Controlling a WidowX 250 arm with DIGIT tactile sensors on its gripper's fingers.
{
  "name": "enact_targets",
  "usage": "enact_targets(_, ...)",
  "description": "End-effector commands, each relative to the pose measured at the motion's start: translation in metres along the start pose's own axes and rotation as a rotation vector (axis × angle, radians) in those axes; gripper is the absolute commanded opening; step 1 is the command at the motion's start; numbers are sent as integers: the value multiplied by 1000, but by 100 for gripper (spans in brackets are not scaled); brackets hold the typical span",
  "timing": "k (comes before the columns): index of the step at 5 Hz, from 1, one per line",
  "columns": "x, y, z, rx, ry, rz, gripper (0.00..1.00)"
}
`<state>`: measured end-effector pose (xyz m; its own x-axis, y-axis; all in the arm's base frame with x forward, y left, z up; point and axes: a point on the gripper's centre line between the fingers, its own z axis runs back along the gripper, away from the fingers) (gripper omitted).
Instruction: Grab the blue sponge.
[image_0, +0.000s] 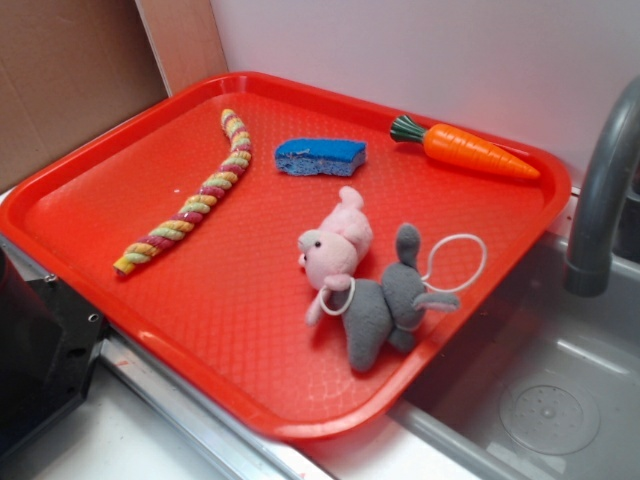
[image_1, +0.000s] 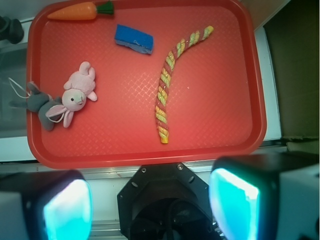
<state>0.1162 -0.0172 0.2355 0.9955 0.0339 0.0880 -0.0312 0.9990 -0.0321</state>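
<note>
The blue sponge (image_0: 321, 156) lies flat on the far part of the red tray (image_0: 230, 330); the wrist view has the sponge (image_1: 133, 38) near the top. My gripper (image_1: 150, 206) hangs high above the robot's base, outside the tray's near edge and far from the sponge. It is open, its two teal pads (image_1: 67, 210) wide apart with nothing between them. The exterior view does not show the gripper.
On the tray also lie an orange toy carrot (image_0: 478, 152), a striped twisted rope (image_0: 195, 200) and two plush toys, one pink and one grey. A grey faucet (image_0: 600, 200) and sink (image_0: 545, 400) stand to the right. The black robot base (image_1: 167, 200) sits below the gripper.
</note>
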Motion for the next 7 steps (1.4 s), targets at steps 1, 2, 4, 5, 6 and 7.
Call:
enact_targets(1,0,0,0,0,0,0,100)
enact_targets(2,47,14,-41,105,-22,-127,100)
enact_targets(4,135,-4,-116,65,14,-427,100)
enact_targets(5,158,-4,-154,1,2,-520,100)
enact_targets(6,169,-16,-192,7,-54,-643,100)
enact_targets(7,174,-10,-214,-10,-77,-684,100)
